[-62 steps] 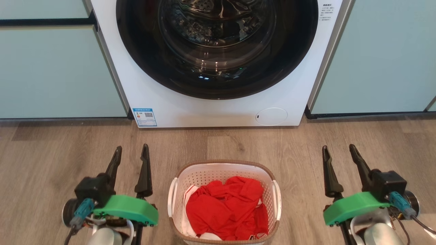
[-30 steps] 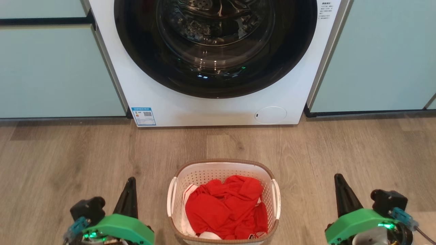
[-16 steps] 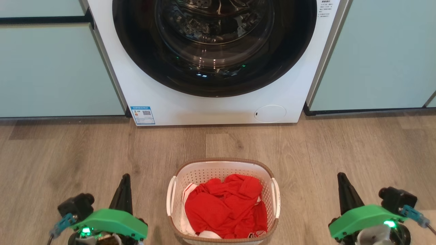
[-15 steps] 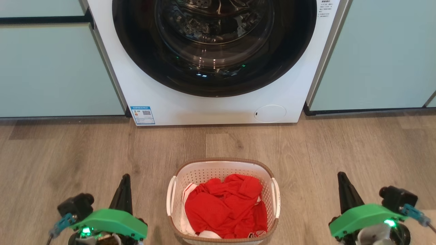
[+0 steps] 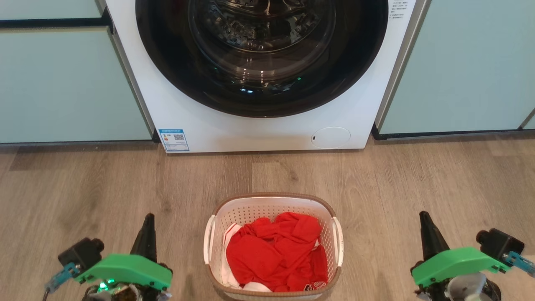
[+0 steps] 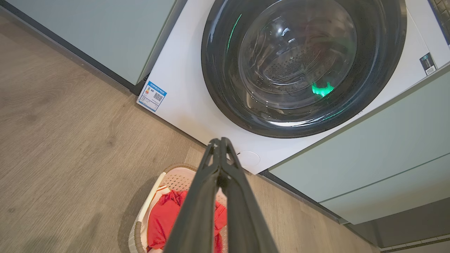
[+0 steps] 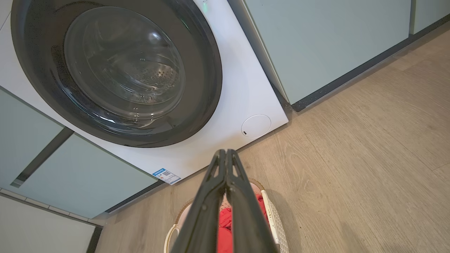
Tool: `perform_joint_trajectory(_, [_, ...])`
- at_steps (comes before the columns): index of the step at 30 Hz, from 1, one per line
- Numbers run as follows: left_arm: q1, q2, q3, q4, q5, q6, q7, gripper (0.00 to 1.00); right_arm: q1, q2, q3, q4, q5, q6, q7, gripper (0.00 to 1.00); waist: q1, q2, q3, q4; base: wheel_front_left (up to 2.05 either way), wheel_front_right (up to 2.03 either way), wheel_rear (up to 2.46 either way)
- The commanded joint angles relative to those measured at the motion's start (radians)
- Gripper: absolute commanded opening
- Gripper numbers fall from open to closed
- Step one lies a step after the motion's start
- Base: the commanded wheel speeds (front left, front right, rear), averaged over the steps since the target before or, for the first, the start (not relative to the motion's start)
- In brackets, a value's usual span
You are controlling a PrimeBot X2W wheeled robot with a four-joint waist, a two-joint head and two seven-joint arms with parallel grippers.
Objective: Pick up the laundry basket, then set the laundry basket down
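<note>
The laundry basket (image 5: 273, 203), white and perforated with a brown woven-look rim, stands on the wood floor at the bottom centre of the head view. Red clothing (image 5: 276, 251) lies heaped inside it. My left gripper (image 5: 148, 217) hangs to the basket's left, apart from it, shut with nothing held. My right gripper (image 5: 424, 215) hangs to its right, also shut and empty. In the left wrist view the shut left gripper (image 6: 220, 141) crosses over the basket (image 6: 154, 191). The right gripper (image 7: 225, 151) in the right wrist view covers much of the basket (image 7: 272, 214).
A white front-loading washing machine (image 5: 196, 121) with a dark round door (image 5: 259, 54) stands just beyond the basket. Pale green cabinet fronts (image 5: 62, 83) flank it on both sides. Bare wood floor (image 5: 397, 184) lies between the machine and the basket.
Both grippers went from open to shut and dropped lower in the head view, then drifted slightly outward. The camera tilted a little. The basket has stayed in place on the floor.
</note>
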Motion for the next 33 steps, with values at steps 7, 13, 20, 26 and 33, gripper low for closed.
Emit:
perform_joint_trajectory(7, [-0.076, 0.008, 0.037, -0.024, -0.095, -0.015, 0.023, 0.00, -0.069, -0.022, -0.009, -0.024, 0.106, -0.001, 0.023, 0.00, -0.0001, 0.0000, 0.004, -0.002, 0.00, 0.00, 0.00])
perform_joint_trajectory(13, [-0.083, 0.008, 0.051, -0.022, -0.158, -0.022, 0.040, 0.00, -0.075, -0.024, -0.017, -0.022, 0.175, -0.001, 0.039, 0.00, -0.0001, 0.0000, 0.007, -0.003, 0.00, 0.00, 0.00])
perform_joint_trajectory(20, [-0.090, 0.008, 0.066, -0.020, -0.220, -0.028, 0.057, 0.00, -0.082, -0.025, -0.025, -0.020, 0.243, -0.001, 0.055, 0.00, -0.0001, 0.0000, 0.010, -0.005, 0.00, 0.00, 0.00])
perform_joint_trajectory(26, [-0.096, 0.008, 0.080, -0.019, -0.281, -0.035, 0.074, 0.00, -0.088, -0.026, -0.034, -0.019, 0.310, -0.001, 0.072, 0.00, -0.0001, 0.0000, 0.012, -0.006, 0.00, 0.00, 0.00])
perform_joint_trajectory(33, [-0.104, 0.008, 0.097, -0.016, -0.354, -0.043, 0.094, 0.00, -0.096, -0.026, -0.044, -0.017, 0.389, -0.002, 0.092, 0.00, -0.0001, 0.0000, 0.016, -0.008, 0.00, 0.00, 0.00])
